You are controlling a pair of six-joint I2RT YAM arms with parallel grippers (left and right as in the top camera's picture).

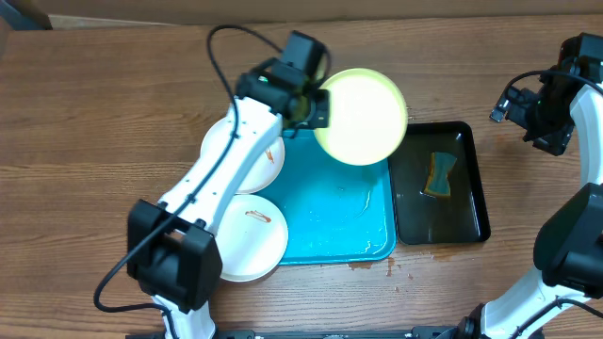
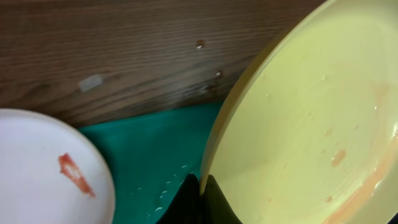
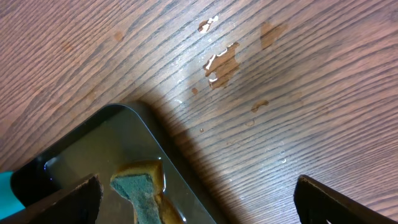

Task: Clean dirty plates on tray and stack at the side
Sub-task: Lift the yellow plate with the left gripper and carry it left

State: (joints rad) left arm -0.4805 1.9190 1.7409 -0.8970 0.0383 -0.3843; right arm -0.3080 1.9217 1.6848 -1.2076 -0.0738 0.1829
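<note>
Left gripper [image 1: 309,105]: pinching yellow-green plate [image 1: 363,115] by its rim, upper centre.
Right gripper [image 3: 198,190]: spread wide, upper right.
Tray [image 1: 339,221]: centre, wet.

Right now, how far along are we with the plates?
Done: nothing stacked yet. In hand: the left pincer grips the yellow-green plate by its rim, lifted over the blue tray; wet, with faint pink residue. Left: the upper white plate and lower white plate carry red smears. The sponge sits in the black tray; the right pincer is open, empty.
</note>
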